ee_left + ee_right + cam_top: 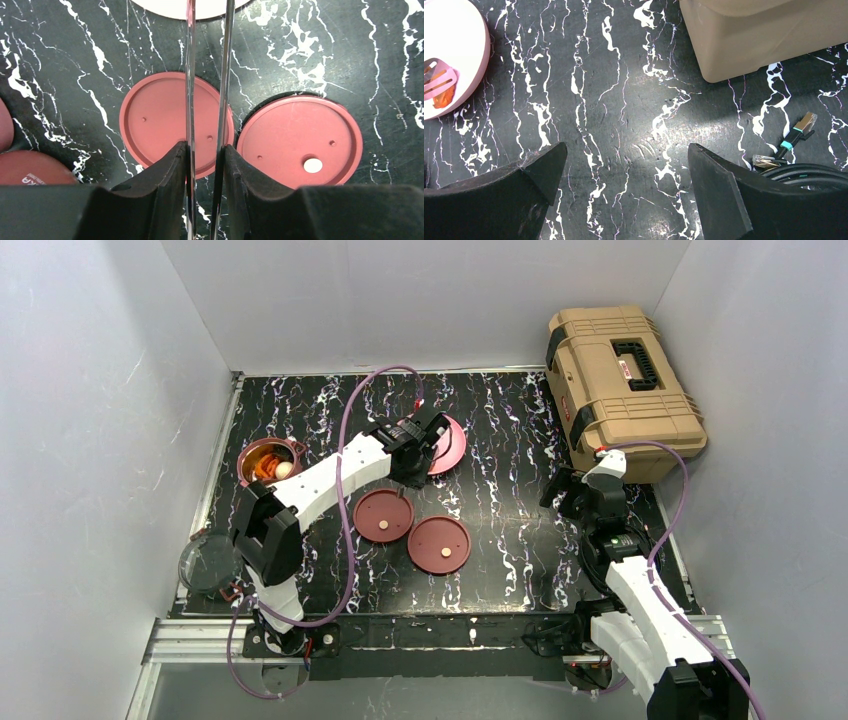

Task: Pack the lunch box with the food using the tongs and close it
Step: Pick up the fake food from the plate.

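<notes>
The left gripper (205,152) pinches the slim tongs (190,75) over two maroon disc lids (298,140); the right gripper (626,165) gapes wide, empty, near the right edge of the table (624,100).

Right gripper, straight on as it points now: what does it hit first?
Likely just the black white-veined tabletop between the right gripper's open fingers. The tan plastic toolbox lies right of that line, the round pink plate left. Depth unclear.

Left gripper (428,440) over pink plate (455,448), far-centre tabletop. Two maroon lids (383,515) side by side mid-table. Bowl (247,456) with food (272,469) at left edge. Tan toolbox (622,390) far-right corner.
</notes>
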{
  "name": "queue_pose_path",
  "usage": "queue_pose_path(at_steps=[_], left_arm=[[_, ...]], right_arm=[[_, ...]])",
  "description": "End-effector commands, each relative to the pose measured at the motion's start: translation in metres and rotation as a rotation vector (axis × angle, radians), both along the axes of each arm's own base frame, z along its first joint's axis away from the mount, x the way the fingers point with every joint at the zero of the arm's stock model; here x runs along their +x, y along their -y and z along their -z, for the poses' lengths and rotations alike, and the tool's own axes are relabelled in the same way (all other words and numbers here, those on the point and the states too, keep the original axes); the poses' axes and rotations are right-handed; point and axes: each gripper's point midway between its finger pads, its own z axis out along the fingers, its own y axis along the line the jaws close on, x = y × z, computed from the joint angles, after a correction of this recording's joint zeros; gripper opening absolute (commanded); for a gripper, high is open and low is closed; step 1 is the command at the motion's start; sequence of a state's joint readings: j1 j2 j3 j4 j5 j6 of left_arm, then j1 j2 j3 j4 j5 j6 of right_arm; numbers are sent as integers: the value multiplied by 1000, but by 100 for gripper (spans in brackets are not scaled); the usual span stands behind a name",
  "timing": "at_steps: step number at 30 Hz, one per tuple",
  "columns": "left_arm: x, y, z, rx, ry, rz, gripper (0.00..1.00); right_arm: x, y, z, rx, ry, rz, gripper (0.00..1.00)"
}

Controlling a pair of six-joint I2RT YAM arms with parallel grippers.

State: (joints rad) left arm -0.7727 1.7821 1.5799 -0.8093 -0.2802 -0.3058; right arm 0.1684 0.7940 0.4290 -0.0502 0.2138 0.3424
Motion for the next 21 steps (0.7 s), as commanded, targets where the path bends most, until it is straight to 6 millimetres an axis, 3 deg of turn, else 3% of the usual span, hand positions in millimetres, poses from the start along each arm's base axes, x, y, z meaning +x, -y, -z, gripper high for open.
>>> queue_pose_path(at_steps=[1, 14, 21], left_arm=[[2, -13, -16, 52, 38, -25, 24], [7, -3, -45, -41, 80, -27, 12], [11, 2, -52, -100, 79, -17, 12]], right_arm=[[9, -1, -16, 14, 54, 7, 100], [8, 0, -16, 12, 55, 12, 100], [9, -1, -16, 14, 53, 8, 100]])
